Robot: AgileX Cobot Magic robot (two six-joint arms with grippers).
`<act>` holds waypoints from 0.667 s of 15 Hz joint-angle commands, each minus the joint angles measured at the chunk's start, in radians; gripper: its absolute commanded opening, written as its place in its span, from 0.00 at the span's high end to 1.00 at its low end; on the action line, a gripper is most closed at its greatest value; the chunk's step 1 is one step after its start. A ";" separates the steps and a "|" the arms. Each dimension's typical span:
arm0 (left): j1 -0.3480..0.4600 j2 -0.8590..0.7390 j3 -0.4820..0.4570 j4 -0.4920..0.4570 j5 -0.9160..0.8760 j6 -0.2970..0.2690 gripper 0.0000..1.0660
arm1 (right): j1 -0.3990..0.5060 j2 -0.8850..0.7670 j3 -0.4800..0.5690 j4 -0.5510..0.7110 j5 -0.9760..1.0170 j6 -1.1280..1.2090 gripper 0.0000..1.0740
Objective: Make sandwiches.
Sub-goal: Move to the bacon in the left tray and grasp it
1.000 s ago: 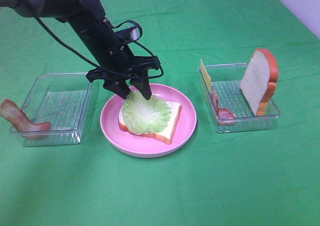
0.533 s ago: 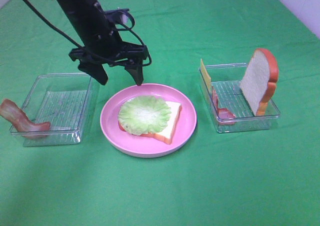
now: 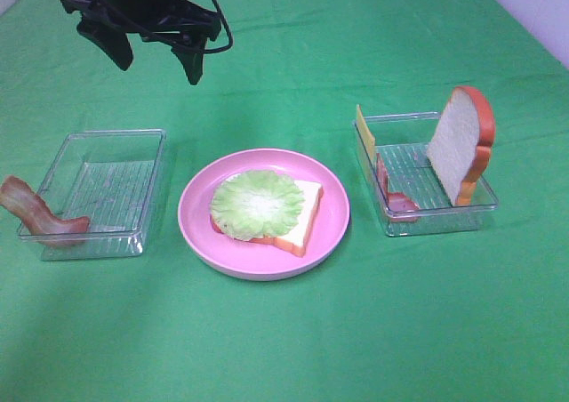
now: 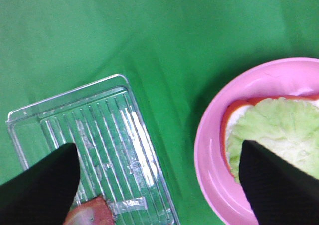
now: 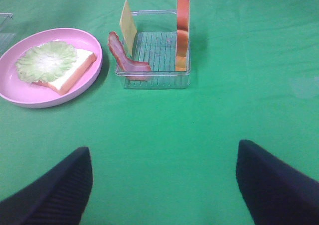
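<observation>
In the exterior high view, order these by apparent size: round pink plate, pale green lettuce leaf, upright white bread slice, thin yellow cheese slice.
1. round pink plate, clearly largest
2. pale green lettuce leaf and upright white bread slice: they look about alike, so not ranked
3. thin yellow cheese slice, seen nearly edge-on

Fingers (image 4: 37, 187) wide apart over clear tray (image 4: 107, 135) & pink plate (image 4: 209, 155) w/ lettuce (image 4: 284, 130)

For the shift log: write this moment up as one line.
stage: lettuce on bread slice on plate | left gripper: open, empty, raised | right gripper: open, empty | right tray: cheese, bacon, upright bread slice
</observation>
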 commanded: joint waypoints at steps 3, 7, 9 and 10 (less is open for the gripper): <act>0.120 -0.115 0.125 -0.011 0.074 -0.026 0.22 | -0.005 -0.008 0.000 0.004 -0.009 -0.016 0.30; 0.215 -0.252 0.383 -0.009 0.074 -0.026 0.22 | -0.005 -0.008 0.000 0.004 -0.009 -0.016 0.30; 0.242 -0.294 0.471 -0.009 0.074 -0.026 0.22 | -0.005 -0.008 0.000 0.004 -0.009 -0.016 0.30; 0.256 -0.313 0.526 -0.009 0.074 -0.026 0.22 | -0.005 -0.008 0.000 0.004 -0.009 -0.016 0.30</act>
